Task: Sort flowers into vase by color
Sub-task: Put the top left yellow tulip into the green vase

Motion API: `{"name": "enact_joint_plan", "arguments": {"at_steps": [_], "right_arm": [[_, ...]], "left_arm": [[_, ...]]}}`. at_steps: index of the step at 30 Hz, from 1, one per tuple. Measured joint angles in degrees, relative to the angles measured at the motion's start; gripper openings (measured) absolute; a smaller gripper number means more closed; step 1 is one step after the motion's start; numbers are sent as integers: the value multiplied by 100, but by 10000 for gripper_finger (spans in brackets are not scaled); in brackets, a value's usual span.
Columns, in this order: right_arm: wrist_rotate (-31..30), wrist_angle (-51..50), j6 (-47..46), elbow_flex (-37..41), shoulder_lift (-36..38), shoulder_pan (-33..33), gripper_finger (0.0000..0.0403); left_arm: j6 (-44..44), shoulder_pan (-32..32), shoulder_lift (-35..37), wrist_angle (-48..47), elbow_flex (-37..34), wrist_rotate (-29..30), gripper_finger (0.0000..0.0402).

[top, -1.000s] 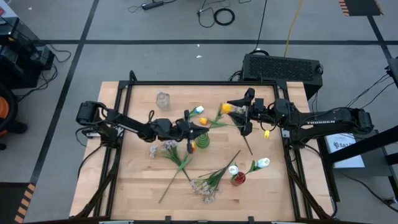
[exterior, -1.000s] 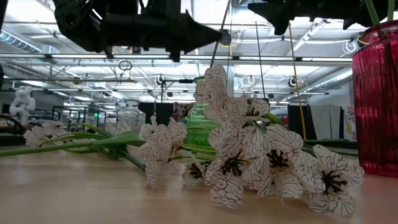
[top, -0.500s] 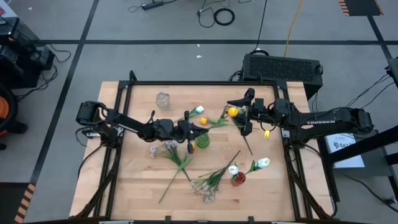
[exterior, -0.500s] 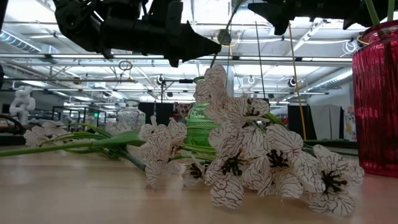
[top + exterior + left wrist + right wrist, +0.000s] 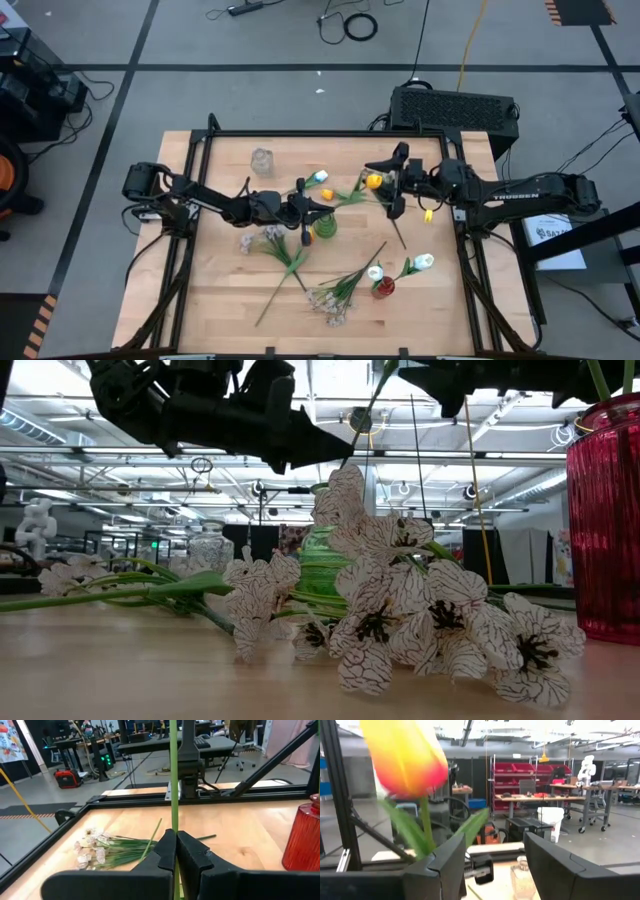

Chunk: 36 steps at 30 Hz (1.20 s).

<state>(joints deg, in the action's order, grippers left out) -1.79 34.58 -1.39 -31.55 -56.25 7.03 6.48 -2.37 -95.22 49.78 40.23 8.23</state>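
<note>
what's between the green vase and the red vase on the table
In the high view, one white-blossom spray lies with its green stems slanting across the wood between the green vase and the red vase.

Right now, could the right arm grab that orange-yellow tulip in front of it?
Probably yes: the right gripper is open, with the orange-yellow tulip just before its fingers, and nothing between them.

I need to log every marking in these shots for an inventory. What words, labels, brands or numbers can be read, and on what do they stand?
"TROSSEN": white lettering along the right arm, in the high view.
White box beside the table's right edge: dark print, too small to read.
Poster in the left wrist view: colourful, too blurred to read.
Nothing else is legible.
</note>
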Motion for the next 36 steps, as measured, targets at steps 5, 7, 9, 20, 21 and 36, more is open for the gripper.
{"name": "enact_joint_plan", "arguments": {"at_steps": [5, 7, 9, 20, 21, 36], "right_arm": [[45, -299, 122, 0, 0, -2, 196], [45, -332, 153, 0, -1, -1, 196], [62, -341, 175, 0, 0, 0, 196], [677, -356, 359, 0, 148, 0, 196], [753, -351, 359, 0, 179, -1, 196], [1413, 348, -98, 0, 61, -2, 196]], "left_arm": [[0, 0, 0, -62, 0, 0, 11], [0, 2, 0, -94, 0, 0, 11], [-1, 13, 0, -86, 0, 4, 11], [-4, 17, 0, -44, 0, 15, 11], [-4, 17, 0, -44, 0, 15, 11], [-4, 17, 0, -20, 0, 17, 11]]}}
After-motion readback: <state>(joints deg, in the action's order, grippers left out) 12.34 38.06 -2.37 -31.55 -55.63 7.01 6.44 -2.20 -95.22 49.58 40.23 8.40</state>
